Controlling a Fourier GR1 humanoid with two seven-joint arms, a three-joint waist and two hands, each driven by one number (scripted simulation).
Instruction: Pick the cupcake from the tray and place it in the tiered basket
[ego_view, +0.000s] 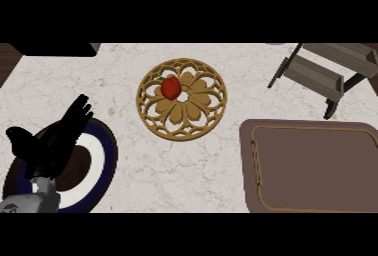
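The brown tray (317, 170) lies at the right of the counter, and I see no cupcake on it or anywhere else. At the back right stands the tiered basket (321, 75), made of wooden shelves on black legs. My left hand (52, 145) shows at the lower left, open with fingers straight and pointing away from me. It hovers over a plate and holds nothing. My right hand is out of view.
A round plate (109, 150) with a dark blue rim and brown centre lies under the left hand. A round wooden openwork stand (199, 115) sits mid-counter with a red fruit (171, 88) on it. A dark object (55, 48) sits at the back left edge.
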